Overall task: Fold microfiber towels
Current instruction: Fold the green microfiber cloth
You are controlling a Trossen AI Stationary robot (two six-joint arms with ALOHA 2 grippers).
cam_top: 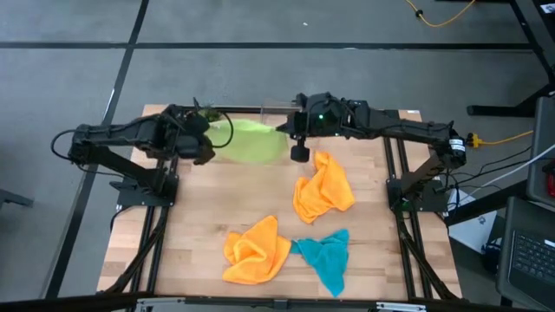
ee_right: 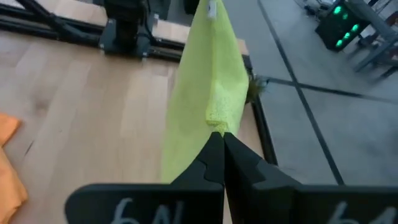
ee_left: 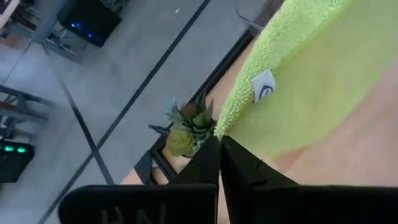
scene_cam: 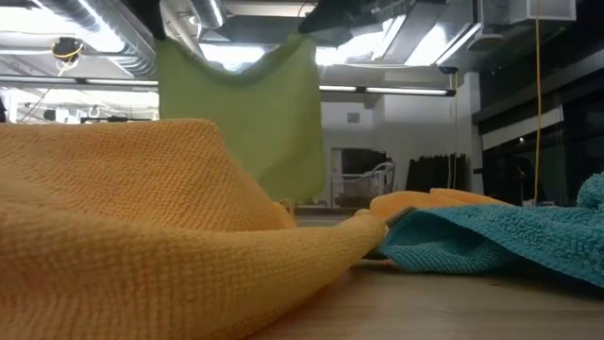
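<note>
A lime green towel (cam_top: pixel 253 141) hangs spread between my two grippers over the table's far part. My left gripper (ee_left: pixel 219 142) is shut on one upper corner and my right gripper (ee_right: pixel 217 135) on the other. In the low view the green towel (scene_cam: pixel 245 113) hangs as a flat sheet, its top edge sagging a little. One orange towel (cam_top: pixel 325 191) lies crumpled right of centre. A second orange towel (cam_top: pixel 256 251) and a teal towel (cam_top: pixel 325 260) lie bunched near the front edge. My left gripper pinches the green towel's upper corner (ee_left: pixel 225 124) between its two fingers, close to the white label (ee_left: pixel 264 87). The fingers slant down from the table's left. The towel hangs below them. My right gripper pinches the opposite upper corner (ee_right: pixel 216 121) between its two fingers, slanting down from the table's right. The top edge runs away from it toward the other arm, and the cloth hangs below; the near orange towel (scene_cam: pixel 142 217) hides part of the lower edge.
A small potted plant (ee_left: pixel 189 127) stands at the table's far edge by my left gripper, and a clear bin (cam_top: pixel 277 108) sits at the far edge behind the green towel. Bare wood lies in the table's middle and left (cam_top: pixel 208 199).
</note>
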